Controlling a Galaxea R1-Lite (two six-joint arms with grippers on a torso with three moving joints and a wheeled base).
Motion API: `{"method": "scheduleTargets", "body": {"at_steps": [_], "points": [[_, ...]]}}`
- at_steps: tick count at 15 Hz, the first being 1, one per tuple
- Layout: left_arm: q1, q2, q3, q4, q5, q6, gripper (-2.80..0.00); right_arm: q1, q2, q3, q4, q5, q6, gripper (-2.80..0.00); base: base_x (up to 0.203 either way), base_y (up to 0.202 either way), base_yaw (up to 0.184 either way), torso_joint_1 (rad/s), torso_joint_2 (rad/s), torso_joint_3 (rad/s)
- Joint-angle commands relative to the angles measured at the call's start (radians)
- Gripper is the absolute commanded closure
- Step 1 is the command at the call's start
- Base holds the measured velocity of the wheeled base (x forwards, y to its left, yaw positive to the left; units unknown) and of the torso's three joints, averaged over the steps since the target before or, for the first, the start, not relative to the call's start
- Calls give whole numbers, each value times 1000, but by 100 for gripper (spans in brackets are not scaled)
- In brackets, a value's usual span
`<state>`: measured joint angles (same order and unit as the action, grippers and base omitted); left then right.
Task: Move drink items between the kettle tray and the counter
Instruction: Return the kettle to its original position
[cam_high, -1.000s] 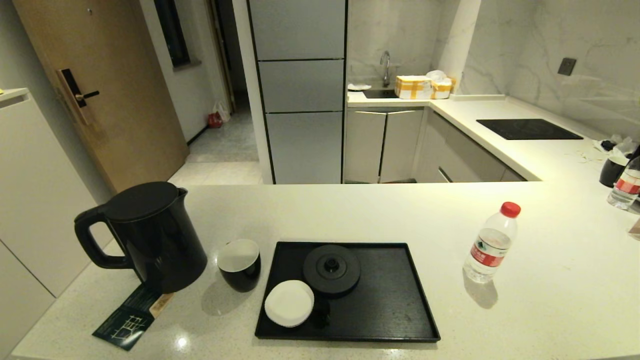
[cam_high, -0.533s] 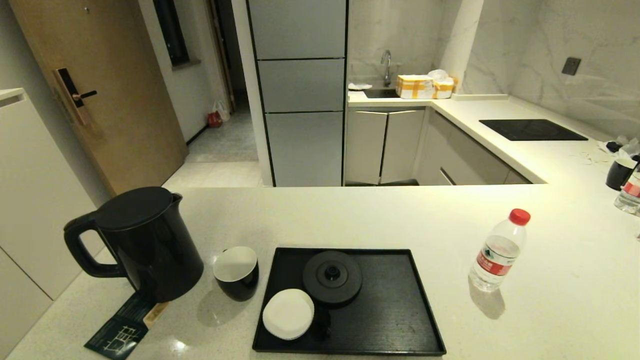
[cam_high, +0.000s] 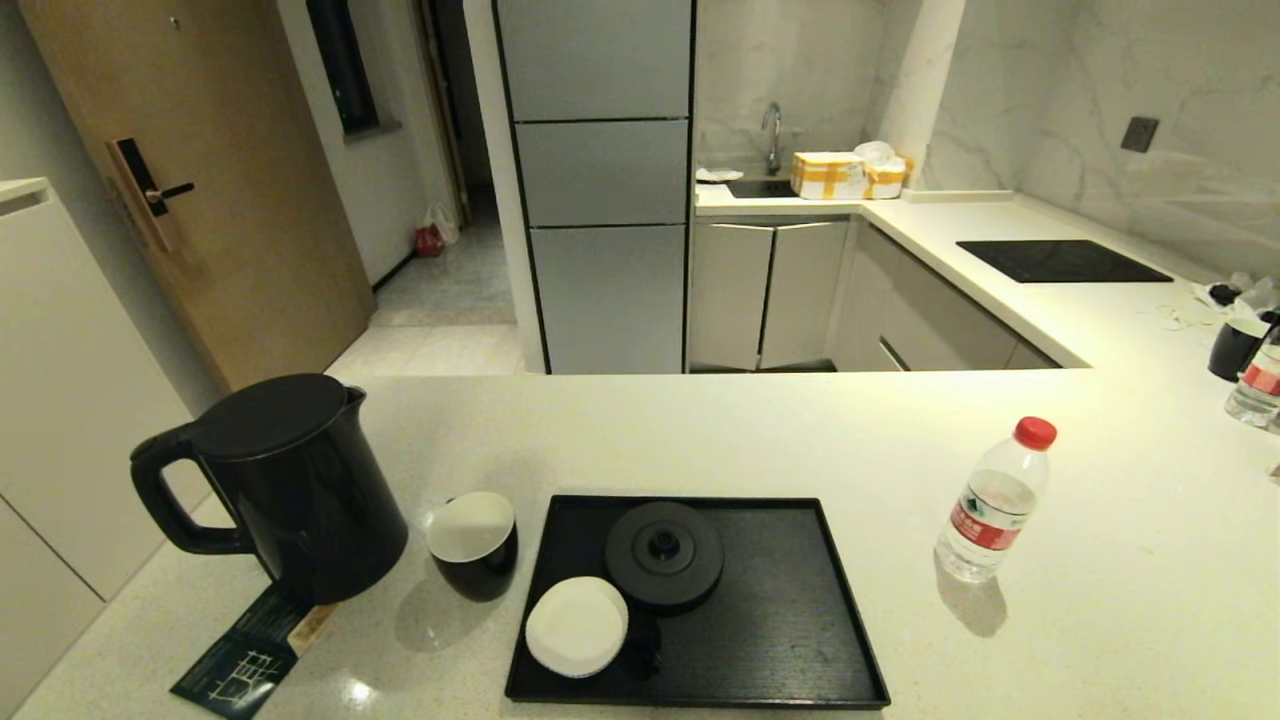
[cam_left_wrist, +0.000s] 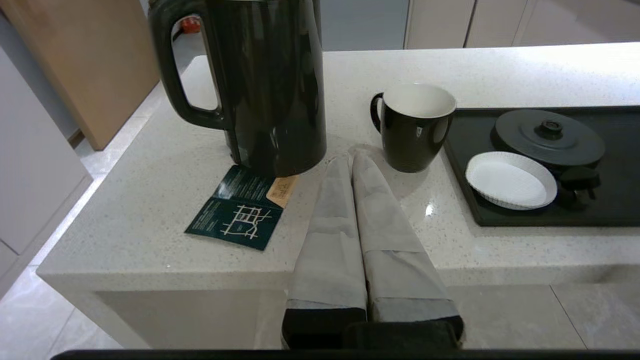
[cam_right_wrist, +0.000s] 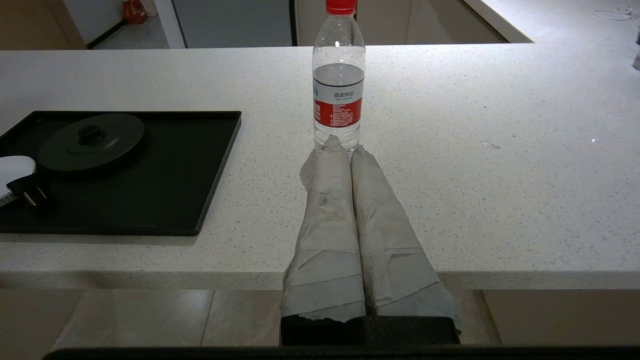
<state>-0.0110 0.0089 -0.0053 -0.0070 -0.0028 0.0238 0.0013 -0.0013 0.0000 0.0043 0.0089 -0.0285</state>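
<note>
Kettle (cam_high: 285, 485), cup (cam_high: 473, 540) and bottle (cam_high: 993, 500) all sit on the desk (cam_high: 700, 430) around the tray (cam_high: 790, 640), probably waiting to be loaded, both end effectors (cam_left_wrist: 350, 160) (cam_right_wrist: 345, 147) clenched empty off the near edge.

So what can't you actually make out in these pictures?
- Kettle: its top is cut off by the edge in the left wrist view; the shut lid hides any water in the head view.
- Booklet: print too small; the kettle covers one corner.
- Far cup and second bottle: cut by the head view's right edge.
- Both arms: outside the head view.
</note>
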Motion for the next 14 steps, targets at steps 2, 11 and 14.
{"method": "scheduleTargets", "body": {"at_steps": [2,11,14], "points": [[0,-10,5,-1,0,-1,0,0,1,0,0,0,-1,0,0,0,0,0,0,0],[0,-9,5,0,-1,0,0,2,1,0,0,0,-1,0,0,0,0,0,0,0],[0,-9,4,2,-1,9,0,0,1,0,0,0,-1,0,0,0,0,0,0,0]]}}
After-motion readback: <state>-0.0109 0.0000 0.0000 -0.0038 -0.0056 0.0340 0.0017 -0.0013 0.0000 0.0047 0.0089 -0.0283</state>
